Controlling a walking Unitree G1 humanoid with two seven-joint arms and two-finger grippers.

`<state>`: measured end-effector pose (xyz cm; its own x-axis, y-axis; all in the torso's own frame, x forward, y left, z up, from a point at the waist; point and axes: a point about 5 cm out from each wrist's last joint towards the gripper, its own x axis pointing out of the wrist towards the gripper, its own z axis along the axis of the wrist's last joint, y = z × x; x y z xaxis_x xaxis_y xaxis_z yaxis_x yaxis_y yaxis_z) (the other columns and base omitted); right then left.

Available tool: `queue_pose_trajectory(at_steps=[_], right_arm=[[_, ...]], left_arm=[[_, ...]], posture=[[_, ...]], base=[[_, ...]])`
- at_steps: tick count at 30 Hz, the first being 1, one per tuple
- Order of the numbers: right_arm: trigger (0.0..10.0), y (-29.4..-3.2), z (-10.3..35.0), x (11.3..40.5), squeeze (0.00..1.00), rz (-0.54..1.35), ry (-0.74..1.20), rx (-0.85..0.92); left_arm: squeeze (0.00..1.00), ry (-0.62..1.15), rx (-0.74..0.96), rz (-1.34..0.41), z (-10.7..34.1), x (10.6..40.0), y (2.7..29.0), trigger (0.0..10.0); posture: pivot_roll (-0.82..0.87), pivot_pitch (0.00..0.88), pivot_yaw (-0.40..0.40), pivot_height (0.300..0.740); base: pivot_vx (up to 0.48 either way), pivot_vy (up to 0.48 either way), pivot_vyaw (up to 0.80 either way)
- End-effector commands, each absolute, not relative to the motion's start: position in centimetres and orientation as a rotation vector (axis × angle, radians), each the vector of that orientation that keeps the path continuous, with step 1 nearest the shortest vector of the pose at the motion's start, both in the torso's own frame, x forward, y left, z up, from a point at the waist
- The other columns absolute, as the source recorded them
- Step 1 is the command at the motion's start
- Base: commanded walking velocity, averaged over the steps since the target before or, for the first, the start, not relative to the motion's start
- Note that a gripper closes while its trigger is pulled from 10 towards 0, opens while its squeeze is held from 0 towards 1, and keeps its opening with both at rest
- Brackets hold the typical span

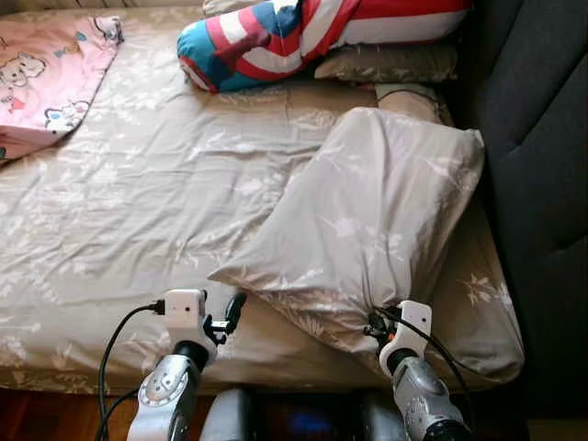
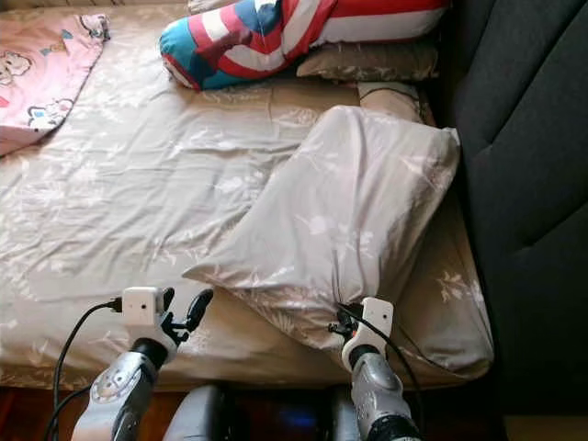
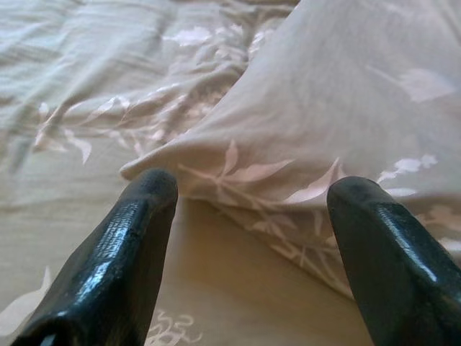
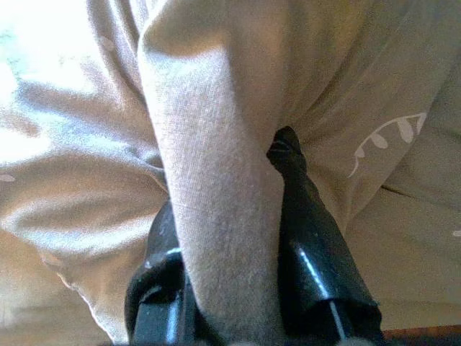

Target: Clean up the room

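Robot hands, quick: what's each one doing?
Left gripper: open, empty, just short of the pillow's corner.
Right gripper: shut on a fold of the pillow.

Pillow [image 1: 367, 220]: beige with pale leaf print, matching the bedsheet [image 1: 138, 211]. Cushion [image 1: 303, 32]: red, white and blue stripes. Blanket [image 1: 46, 78]: pink, cartoon print.
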<state>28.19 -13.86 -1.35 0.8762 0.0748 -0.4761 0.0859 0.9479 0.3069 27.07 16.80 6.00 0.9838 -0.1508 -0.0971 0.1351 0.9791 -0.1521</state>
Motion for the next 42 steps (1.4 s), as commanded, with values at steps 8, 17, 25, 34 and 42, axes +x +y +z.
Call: queue_pose_trajectory(at_steps=[8,17,25,34,42], right_arm=[[0.0,-14.1,-3.3,26.0,0.00,-0.032,0.588,0.296],[10.0,-15.5,-2.9,26.4,0.00,-0.065,0.545,0.284],[10.0,-16.1,-2.8,26.5,0.00,-0.087,0.542,0.288],[10.0,-16.0,-2.8,26.5,0.00,-0.091,0.542,0.283],[10.0,-16.3,-2.9,26.5,0.00,-0.101,0.547,0.276]], left_arm=[[0.00,0.151,-0.141,-0.139,4.3,26.9,16.9,10.0],[0.00,0.145,-0.141,-0.151,4.2,27.6,16.6,10.0],[0.00,0.133,-0.151,-0.147,4.1,27.7,16.3,10.0],[0.00,0.134,-0.150,-0.137,3.9,27.8,16.4,10.0],[0.00,0.133,-0.153,-0.133,3.9,28.0,16.3,10.0]], posture=[[-0.03,0.103,0.023,0.656],[-0.04,0.064,0.022,0.656],[-0.03,0.071,0.015,0.701],[-0.03,0.080,0.015,0.740],[-0.04,0.085,0.009,0.740]], base=[[0.000,0.000,0.00],[0.000,0.000,0.00],[0.000,0.000,0.00],[0.000,0.000,0.00],[0.000,0.000,0.00]])
